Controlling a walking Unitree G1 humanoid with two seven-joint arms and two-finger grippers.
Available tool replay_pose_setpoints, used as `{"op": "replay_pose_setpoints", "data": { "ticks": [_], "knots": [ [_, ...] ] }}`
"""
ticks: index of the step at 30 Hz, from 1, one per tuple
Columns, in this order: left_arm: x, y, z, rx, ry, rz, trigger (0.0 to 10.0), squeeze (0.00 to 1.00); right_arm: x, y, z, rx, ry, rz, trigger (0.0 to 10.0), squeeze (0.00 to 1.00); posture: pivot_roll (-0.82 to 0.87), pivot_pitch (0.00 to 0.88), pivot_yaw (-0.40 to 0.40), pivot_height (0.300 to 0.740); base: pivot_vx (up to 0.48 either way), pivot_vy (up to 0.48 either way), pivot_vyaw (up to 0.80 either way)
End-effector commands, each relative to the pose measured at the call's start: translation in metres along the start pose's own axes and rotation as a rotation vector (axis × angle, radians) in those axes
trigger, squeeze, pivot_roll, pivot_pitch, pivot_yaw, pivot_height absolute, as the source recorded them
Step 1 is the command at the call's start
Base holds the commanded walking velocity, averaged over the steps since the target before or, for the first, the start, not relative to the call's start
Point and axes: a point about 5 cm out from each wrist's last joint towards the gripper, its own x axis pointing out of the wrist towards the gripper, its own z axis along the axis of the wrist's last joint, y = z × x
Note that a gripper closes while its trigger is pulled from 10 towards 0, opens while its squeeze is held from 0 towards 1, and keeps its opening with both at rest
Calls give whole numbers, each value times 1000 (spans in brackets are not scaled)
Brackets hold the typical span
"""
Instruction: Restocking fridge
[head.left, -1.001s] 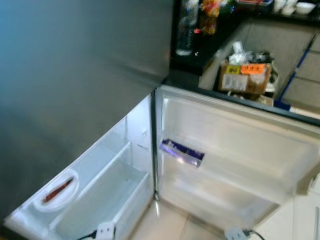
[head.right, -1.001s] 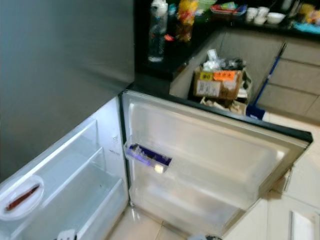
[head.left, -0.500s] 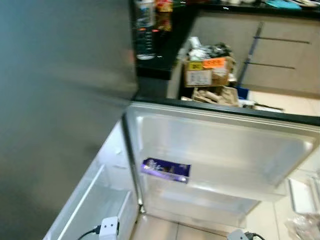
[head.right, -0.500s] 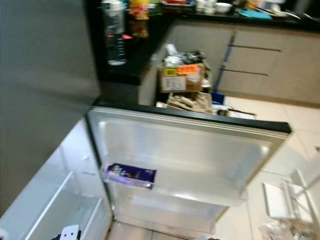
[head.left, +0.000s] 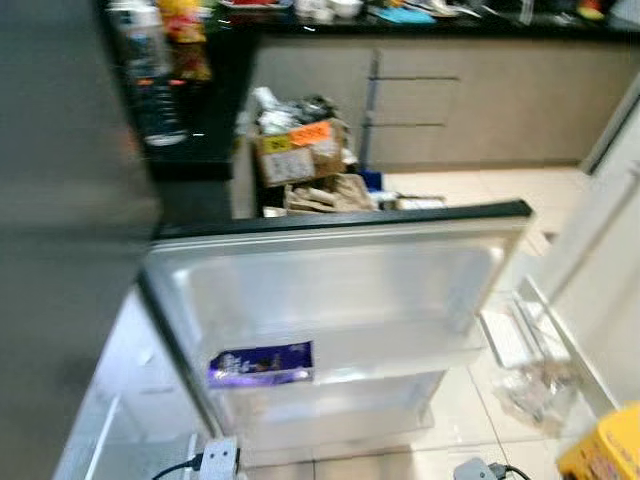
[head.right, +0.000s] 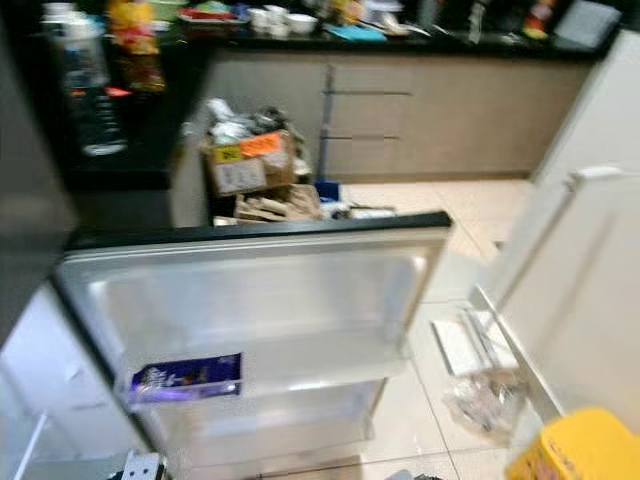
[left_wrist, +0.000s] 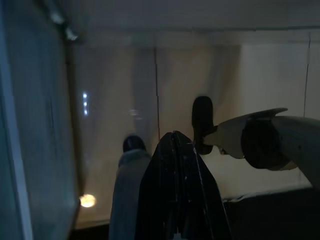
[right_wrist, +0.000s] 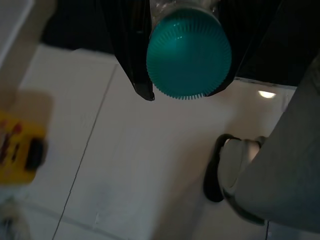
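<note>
The fridge's lower door (head.left: 330, 290) stands wide open, its white inner side facing me. A purple snack packet (head.left: 262, 364) lies on the door's shelf at the left. The grey upper door (head.left: 60, 250) is at the left. In the right wrist view my right gripper (right_wrist: 185, 92) is shut on a bottle with a teal ribbed cap (right_wrist: 189, 52), held low over the tiled floor. In the dark left wrist view my left gripper (left_wrist: 175, 142) hangs shut, with nothing in it, over the floor.
Behind the door, a black counter carries a water bottle (head.left: 150, 80). A full cardboard box (head.left: 300, 155) sits on the floor beside it. A white rack and plastic bags (head.left: 520, 340) lie right of the door, below a white panel (head.left: 610, 220). A yellow box (head.left: 605, 455) is at the bottom right.
The camera has swung to the right: the plate inside the fridge has slid out of view, and the white panel, floor clutter and yellow box have come in.
</note>
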Motion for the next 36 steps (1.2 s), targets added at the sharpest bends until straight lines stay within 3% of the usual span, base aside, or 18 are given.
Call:
{"op": "replay_pose_setpoints", "data": {
  "ticks": [1, 4, 12, 18, 23, 25, 27, 32, 36],
  "knots": [
    [0, -2, -3, 6, 13, -17, 10000, 0, 0, -3, 2, 18, -17, -6, 10000, 0, -83, 2, -6, 740, 0, 0, -788],
    [0, -4, -7, 38, 35, -40, 10000, 0, 0, -4, 4, 9, -33, -7, 10000, 0, -82, 4, -6, 740, 0, -472, 0],
    [0, -4, -8, 21, 35, -21, 10000, 0, 0, -4, 8, 3, -62, -5, 10000, 0, -83, 6, -6, 740, 0, -449, 0],
    [-1, -2, -8, 16, 31, -3, 10000, 0, 0, -6, 20, -16, -109, 0, 10000, 0, -84, 8, -10, 740, 0, 0, 0],
    [-1, -2, -7, 19, 27, 1, 10000, 0, -1, -9, 41, -71, -203, 9, 10000, 0, -84, 9, -11, 740, 0, 0, 0],
    [-1, 0, -7, 28, 24, 12, 10000, 0, -3, -11, 66, -140, -313, 37, 10000, 0, -88, 11, -7, 740, 0, 0, 0],
    [-1, 1, -7, 31, 23, 17, 10000, 0, -4, -11, 72, -159, -340, 52, 10000, 0, -88, 11, -7, 740, 0, 0, 0],
    [-2, 4, -3, 23, -7, 36, 10000, 0, -11, 4, 105, -315, -488, 218, 10000, 0, -87, 13, -8, 740, 0, 0, 0],
    [-2, 4, -2, 19, -14, 35, 10000, 0, -18, 12, 126, -324, -594, 325, 10000, 0, -87, 13, -8, 740, 0, 0, 0]
  ]
}}
